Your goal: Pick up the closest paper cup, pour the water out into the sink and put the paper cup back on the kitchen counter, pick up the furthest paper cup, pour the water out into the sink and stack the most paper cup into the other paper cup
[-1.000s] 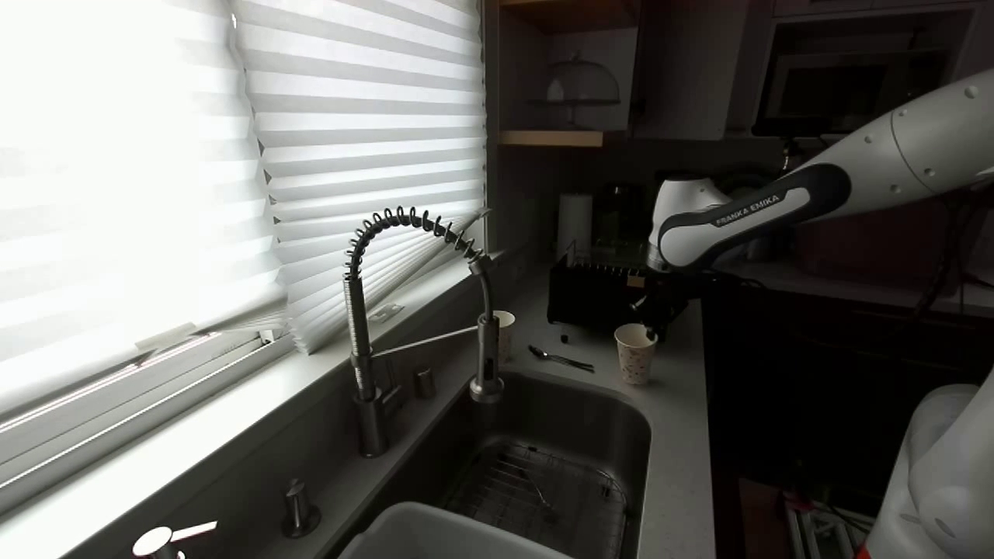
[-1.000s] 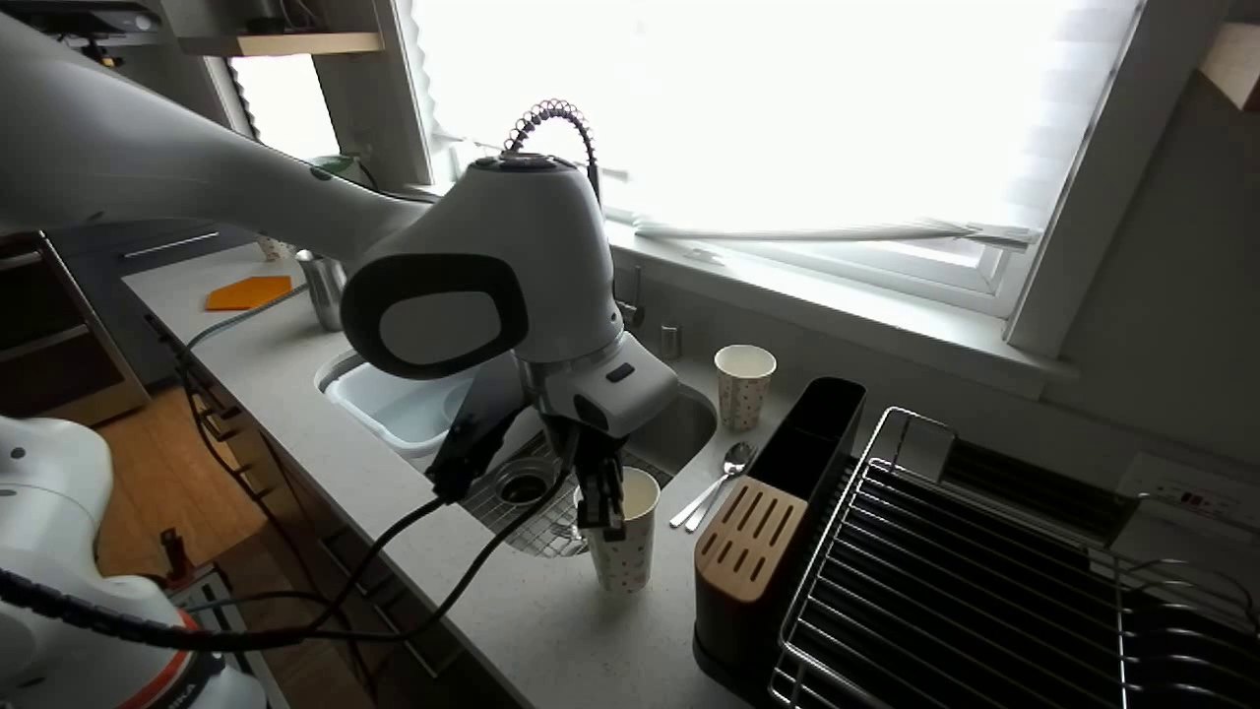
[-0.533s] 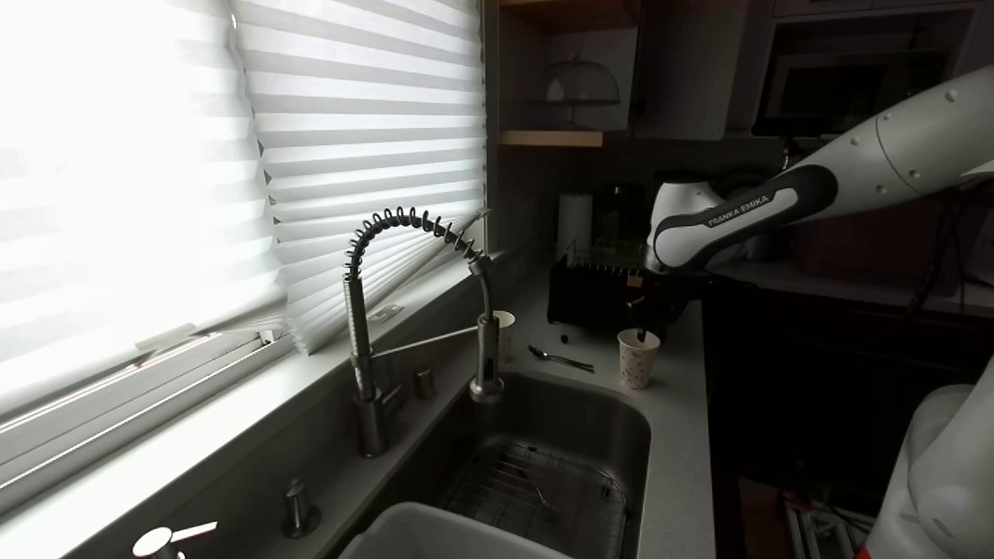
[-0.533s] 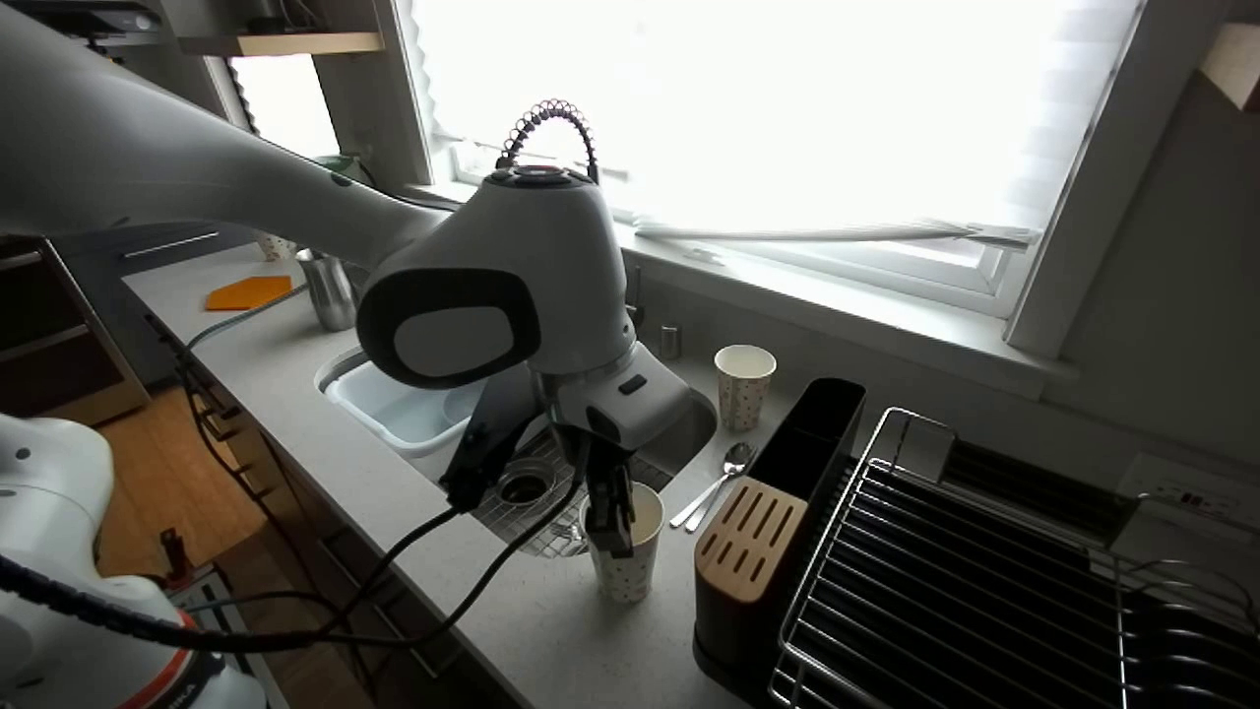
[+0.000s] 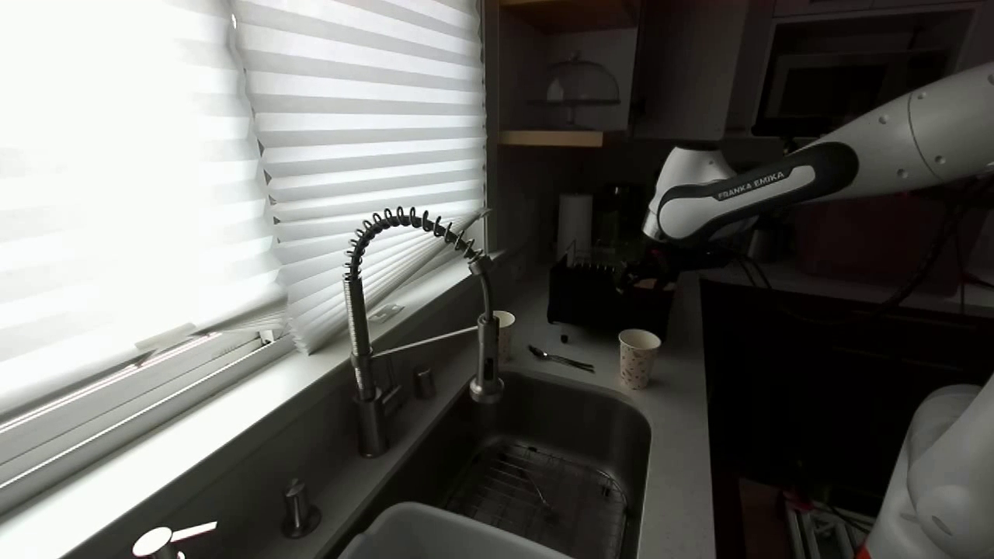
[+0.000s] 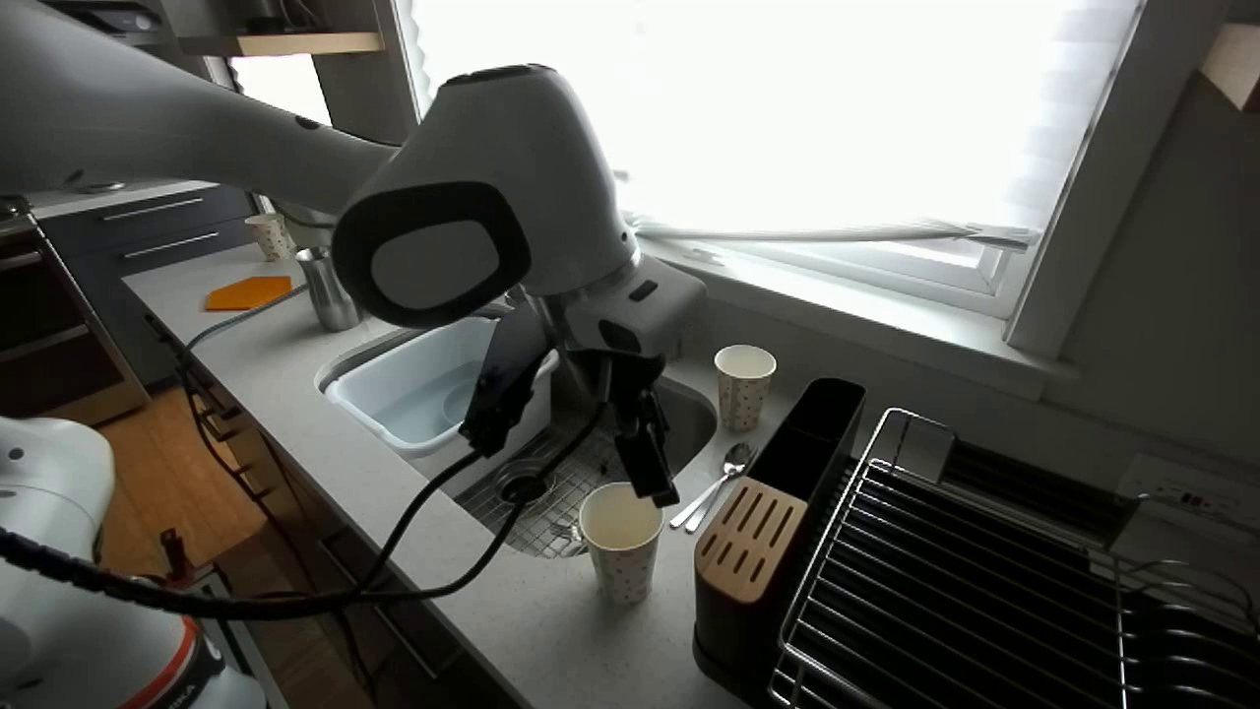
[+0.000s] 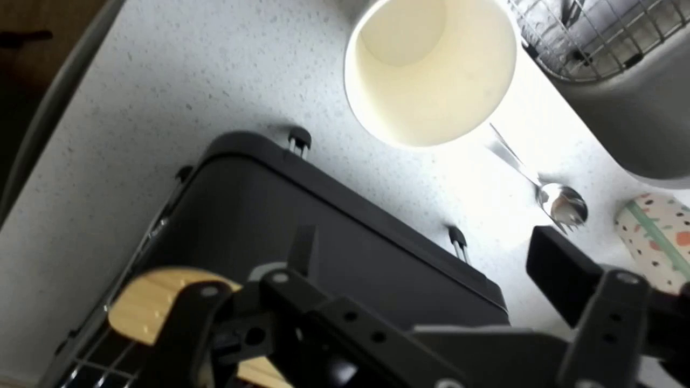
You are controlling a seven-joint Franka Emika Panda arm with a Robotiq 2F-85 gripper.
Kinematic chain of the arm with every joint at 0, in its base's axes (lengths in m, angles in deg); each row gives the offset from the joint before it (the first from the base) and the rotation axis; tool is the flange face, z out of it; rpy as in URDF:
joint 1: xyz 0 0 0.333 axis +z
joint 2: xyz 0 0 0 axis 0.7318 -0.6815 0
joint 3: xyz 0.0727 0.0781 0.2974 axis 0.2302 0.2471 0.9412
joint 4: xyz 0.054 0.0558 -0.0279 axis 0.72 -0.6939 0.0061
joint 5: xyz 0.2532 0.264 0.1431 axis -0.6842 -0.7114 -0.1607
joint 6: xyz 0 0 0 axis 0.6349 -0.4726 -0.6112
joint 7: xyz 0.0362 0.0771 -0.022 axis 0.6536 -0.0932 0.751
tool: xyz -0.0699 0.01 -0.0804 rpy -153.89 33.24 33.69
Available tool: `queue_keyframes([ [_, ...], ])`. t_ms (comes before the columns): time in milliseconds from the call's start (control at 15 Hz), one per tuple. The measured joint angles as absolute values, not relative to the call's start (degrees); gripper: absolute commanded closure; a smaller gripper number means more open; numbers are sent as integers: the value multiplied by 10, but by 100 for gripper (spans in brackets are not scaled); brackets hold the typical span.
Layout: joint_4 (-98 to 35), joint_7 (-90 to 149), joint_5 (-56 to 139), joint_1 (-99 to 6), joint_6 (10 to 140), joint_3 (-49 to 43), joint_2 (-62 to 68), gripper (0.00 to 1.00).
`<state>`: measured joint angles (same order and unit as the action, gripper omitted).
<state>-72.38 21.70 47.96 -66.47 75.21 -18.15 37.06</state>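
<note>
A speckled paper cup (image 6: pixel 622 561) stands upright on the pale kitchen counter (image 5: pixel 675 466), close to the sink's (image 5: pixel 575 388) corner. Looking down in the wrist view, I see into this paper cup (image 7: pixel 431 75); whether it holds water I cannot tell. A second paper cup (image 6: pixel 743 394) is upright by the wall behind the sink, partly behind the faucet (image 5: pixel 487 357) in an exterior view. My gripper (image 7: pixel 431 264) is open, nothing between its fingers (image 7: pixel 563 275). It hangs above the counter, apart from the nearby cup, over the black holder's side in the wrist view.
A black utensil holder with a slotted wooden top (image 6: pixel 753 537) and a wire dish rack (image 6: pixel 945 581) stand beside the cup. Spoon and fork (image 6: pixel 714 487) lie between the two cups. A white tub (image 6: pixel 443 384) sits in the sink. Another speckled cup (image 6: pixel 268 236) is further off.
The nearby cup came down slightly and then stayed put. My gripper, earlier at its rim, has let go, opened, and risen away from it.
</note>
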Motion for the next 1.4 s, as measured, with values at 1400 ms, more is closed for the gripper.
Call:
queue_keyframes([
  [1400,-656,292,233,-556,905,-142,284,0],
])
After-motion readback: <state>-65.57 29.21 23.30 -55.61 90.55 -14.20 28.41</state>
